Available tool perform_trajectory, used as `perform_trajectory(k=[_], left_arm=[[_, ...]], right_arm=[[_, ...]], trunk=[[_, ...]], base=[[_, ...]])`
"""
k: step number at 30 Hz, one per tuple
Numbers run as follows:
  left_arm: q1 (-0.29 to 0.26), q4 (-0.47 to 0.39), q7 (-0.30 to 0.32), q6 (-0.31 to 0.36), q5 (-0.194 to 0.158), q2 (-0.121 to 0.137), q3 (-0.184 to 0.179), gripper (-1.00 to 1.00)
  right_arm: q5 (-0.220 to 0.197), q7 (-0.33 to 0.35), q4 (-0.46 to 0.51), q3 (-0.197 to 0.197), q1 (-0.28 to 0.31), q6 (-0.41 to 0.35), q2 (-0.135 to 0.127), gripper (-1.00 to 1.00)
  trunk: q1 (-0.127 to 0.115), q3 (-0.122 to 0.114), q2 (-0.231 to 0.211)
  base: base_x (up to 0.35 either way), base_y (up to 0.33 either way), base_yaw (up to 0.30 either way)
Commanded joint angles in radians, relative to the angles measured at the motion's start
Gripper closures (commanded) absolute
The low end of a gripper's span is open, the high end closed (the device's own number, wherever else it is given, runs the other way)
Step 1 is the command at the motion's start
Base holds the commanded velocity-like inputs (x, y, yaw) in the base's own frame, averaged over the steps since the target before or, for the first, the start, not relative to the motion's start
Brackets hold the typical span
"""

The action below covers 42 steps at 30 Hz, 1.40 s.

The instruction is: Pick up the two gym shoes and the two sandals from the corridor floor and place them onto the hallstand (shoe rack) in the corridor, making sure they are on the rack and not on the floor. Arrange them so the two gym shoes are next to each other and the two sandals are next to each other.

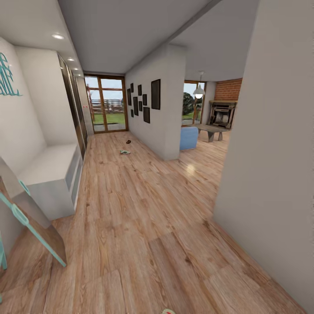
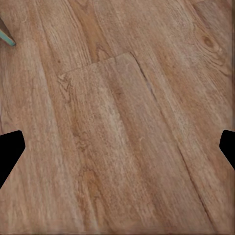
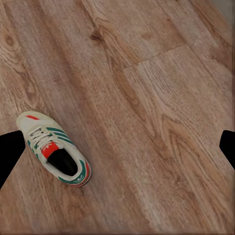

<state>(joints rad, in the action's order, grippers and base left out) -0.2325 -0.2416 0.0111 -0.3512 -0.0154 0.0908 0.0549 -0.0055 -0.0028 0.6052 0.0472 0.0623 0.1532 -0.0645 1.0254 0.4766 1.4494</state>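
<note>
Long corridor floor (image 1: 144, 209) of wood planks, pale hallstand (image 1: 54, 174) at left wall with shelves unseen, one gym shoe (image 3: 55, 149) upright on floor below right gripper (image 3: 117, 147), another (image 1: 124, 151) and a sandal (image 1: 128, 141) far off, left gripper (image 2: 117, 147), both grippers' fingers wide apart, empty.

No legible text, label, brand name, number or sign is found in any view. The teal wall decoration (image 1: 8, 76), at roughly nine o'clock in the head view, has script-like strokes but is cut by the frame edge and cannot be read. The dark picture frames (image 1: 155, 94) on the corridor wall show no readable content. The gym shoe (image 3: 55, 149) in the right wrist view bears green stripes and a red tongue patch; no lettering can be made out.
</note>
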Motion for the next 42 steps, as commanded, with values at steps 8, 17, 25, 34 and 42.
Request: perform_trajectory(k=[8, 17, 25, 34, 42], left_arm=[[-0.001, 0.001, 0.002, -0.003, -0.001, 0.0, 0.002, -1.0], [-0.001, 0.001, 0.001, -0.003, -0.001, 0.0, 0.003, -1.0], [-0.001, 0.001, 0.001, -0.003, -0.001, 0.0, 0.003, -1.0], [-0.001, 0.001, 0.001, -0.003, -0.001, 0.0, 0.003, -1.0], [-0.001, 0.002, 0.001, -0.003, -0.001, 0.0, 0.003, -1.0]], right_arm=[[-0.001, 0.0, -0.001, 0.0, 0.001, 0.003, 0.0, -1.0], [-0.001, 0.0, -0.001, 0.0, 0.001, 0.003, 0.0, -1.0], [-0.001, 0.0, -0.001, 0.0, 0.001, 0.003, 0.0, -1.0], [-0.001, 0.0, -0.001, 0.0, 0.001, 0.003, 0.0, -1.0], [-0.001, 0.0, -0.002, 0.0, 0.001, 0.003, 0.0, -1.0]], trunk=[[0.0, 0.001, 0.001], [0.0, 0.001, 0.001], [0.0, 0.001, 0.001], [0.0, 0.001, 0.001], [0.0, 0.001, 0.001]], base=[[-0.055, -0.044, 0.0], [-0.063, -0.044, 0.0], [-0.141, -0.101, 0.1], [-0.014, -0.01, 0.264], [-0.001, -0.001, 0.146]])
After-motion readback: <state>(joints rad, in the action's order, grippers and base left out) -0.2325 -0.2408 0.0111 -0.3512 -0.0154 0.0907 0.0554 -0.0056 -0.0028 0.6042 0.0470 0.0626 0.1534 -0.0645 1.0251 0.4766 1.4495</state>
